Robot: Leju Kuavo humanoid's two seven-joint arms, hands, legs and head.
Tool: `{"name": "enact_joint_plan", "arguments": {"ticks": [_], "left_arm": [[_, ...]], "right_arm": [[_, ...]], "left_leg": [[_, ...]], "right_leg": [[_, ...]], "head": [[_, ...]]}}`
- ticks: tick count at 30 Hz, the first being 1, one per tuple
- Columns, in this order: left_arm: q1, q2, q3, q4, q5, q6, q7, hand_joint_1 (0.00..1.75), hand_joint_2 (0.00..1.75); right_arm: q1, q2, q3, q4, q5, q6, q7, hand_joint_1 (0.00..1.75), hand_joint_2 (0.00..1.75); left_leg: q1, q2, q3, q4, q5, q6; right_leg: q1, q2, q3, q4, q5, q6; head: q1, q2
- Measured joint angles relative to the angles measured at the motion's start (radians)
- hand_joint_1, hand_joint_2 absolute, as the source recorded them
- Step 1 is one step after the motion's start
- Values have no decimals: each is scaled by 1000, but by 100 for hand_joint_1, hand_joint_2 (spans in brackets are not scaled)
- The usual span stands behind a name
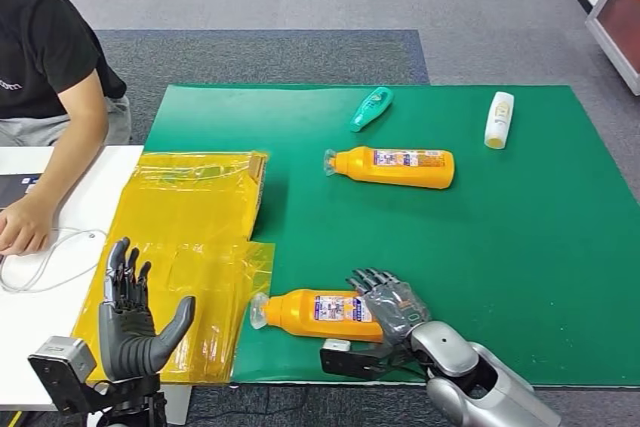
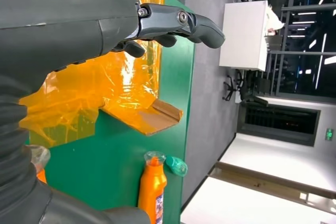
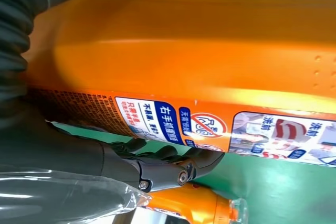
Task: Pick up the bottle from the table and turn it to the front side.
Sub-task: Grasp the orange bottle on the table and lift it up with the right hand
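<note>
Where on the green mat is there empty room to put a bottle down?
Most room is the bare green mat right of the near orange bottle and below the white bottle. A band between the two orange bottles is free too. The yellow plastic bags crowd the left.

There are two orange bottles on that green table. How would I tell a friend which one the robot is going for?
Start at the green mat and go to its near edge. Beside the crinkled yellow plastic sheet lies an orange bottle on its side. Unlike the other orange bottle farther back, this one has the right robot hand resting on its base end.
</note>
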Motion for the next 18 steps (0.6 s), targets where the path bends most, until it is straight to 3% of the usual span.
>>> {"name": "enact_joint_plan", "arguments": {"ticks": [11,12,15,16,18], "left_arm": [[-1,0,0,0,4,0,0,0,175],[-1,0,0,0,6,0,0,0,175],[-2,0,0,0,11,0,0,0,175],[-3,1,0,0,12,-1,-1,0,175],[-6,2,0,0,16,-1,-2,0,175]], "right_arm": [[-7,6,0,12,-2,4,-16,4,175],[-8,7,0,13,-2,4,-16,19,175],[-12,8,0,19,-2,5,-23,146,175],[-13,8,0,21,-1,6,-27,175,175],[-16,10,1,26,0,7,-33,175,175]], "left_leg": [[0,0,1,0,0,-1],[0,0,1,0,0,-1],[0,1,1,0,0,-1],[1,1,1,0,1,-1],[1,1,1,0,1,-1]], "right_leg": [[0,1,0,0,1,-1],[0,1,0,0,1,-1],[0,2,0,0,1,-1],[0,2,0,0,1,-1],[1,2,0,0,2,-2]], "head": [[0,0],[0,0],[0,0],[0,0],[0,0]]}}
